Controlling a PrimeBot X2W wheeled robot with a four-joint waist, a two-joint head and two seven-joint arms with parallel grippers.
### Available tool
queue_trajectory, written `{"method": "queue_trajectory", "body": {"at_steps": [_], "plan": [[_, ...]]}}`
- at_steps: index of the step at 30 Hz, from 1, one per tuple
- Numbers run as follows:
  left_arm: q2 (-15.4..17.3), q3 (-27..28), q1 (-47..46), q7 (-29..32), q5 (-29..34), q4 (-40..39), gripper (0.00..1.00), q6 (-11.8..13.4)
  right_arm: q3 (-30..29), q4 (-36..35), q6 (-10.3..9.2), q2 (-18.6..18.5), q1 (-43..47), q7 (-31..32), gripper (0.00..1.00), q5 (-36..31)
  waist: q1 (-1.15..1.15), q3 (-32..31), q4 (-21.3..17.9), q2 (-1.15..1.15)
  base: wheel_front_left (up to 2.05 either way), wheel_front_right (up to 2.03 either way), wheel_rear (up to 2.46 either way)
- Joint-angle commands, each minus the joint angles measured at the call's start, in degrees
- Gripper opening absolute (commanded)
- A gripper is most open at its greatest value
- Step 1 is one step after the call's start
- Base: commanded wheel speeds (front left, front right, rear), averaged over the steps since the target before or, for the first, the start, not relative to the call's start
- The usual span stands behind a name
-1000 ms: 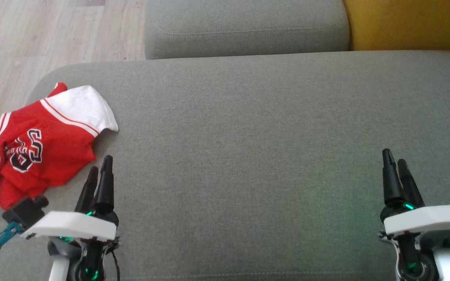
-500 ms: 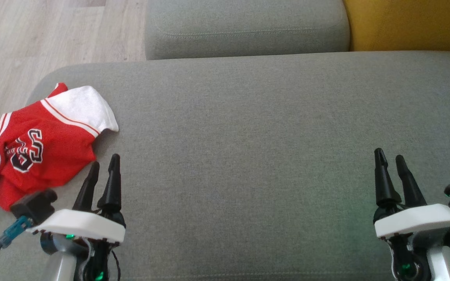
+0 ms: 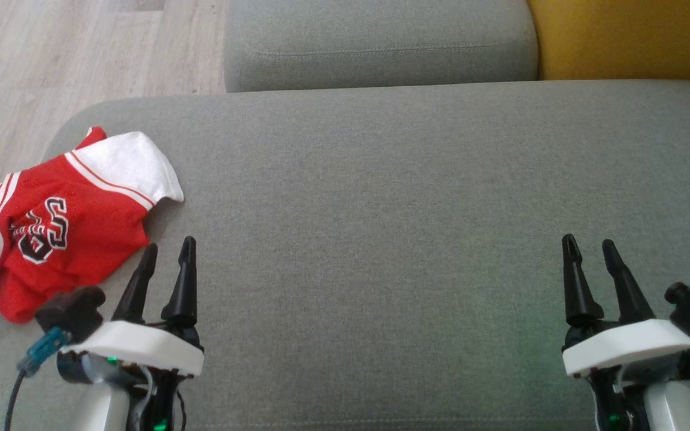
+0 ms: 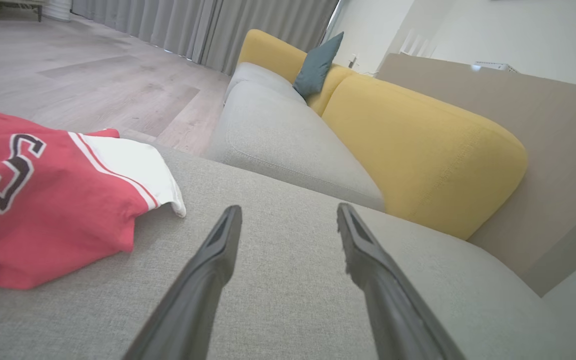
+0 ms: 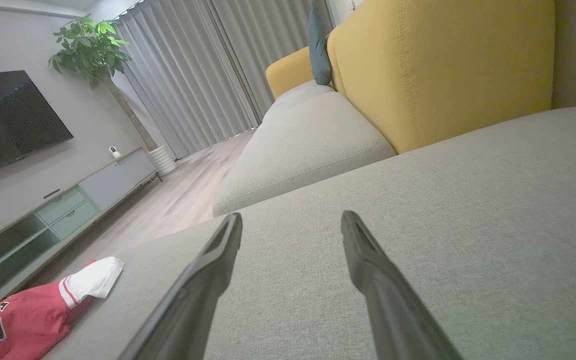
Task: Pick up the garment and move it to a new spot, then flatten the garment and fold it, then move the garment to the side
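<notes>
A crumpled red garment with white sleeves and black lettering lies at the left end of the grey sofa cushion. In the left wrist view the garment fills the left side; the right wrist view has the garment at the lower left. My left gripper is open just right of the garment's near edge, not touching it. My right gripper is open over bare cushion at the lower right. Both left fingers and both right fingers hold nothing.
A second grey cushion lies beyond, with a yellow backrest at the upper right. Wooden floor drops off past the cushion's left edge. A TV cabinet and a plant stand across the room.
My left gripper has shifted right and slightly down the view, its fingers now seen spread apart. My right gripper has moved a little left and down. The garment has not moved.
</notes>
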Motion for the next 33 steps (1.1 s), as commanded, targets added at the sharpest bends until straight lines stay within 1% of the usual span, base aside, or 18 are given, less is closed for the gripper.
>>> {"method": "queue_trajectory", "body": {"at_steps": [1, 21, 33], "plan": [[1.1, 1.3, -3.1, -1.0, 2.2, -1.8, 1.0, 0.4, 1.1, -2.6, -0.03, -0.3, -1.3, -0.8, 1.0, -2.3, 0.0, 0.0, 0.0, 0.0, 0.0, 0.0, 0.0], [1.7, 1.1, -2.9, -4.4, 14.9, -0.2, 1.0, 1.2, 2.1, -3.7, -0.04, -0.2, -0.6, -2.7, 1.0, -15.4, 0.0, 0.1, -0.1, 0.0, 0.0, 0.0, 0.0], [1.9, 1.1, -2.6, -6.2, 21.7, 0.4, 1.0, 1.5, 2.5, -4.9, -0.04, -0.2, 0.2, -3.6, 1.0, -21.4, 0.0, 0.2, 0.0, 0.0, 0.0, 0.0, 0.0]]}}
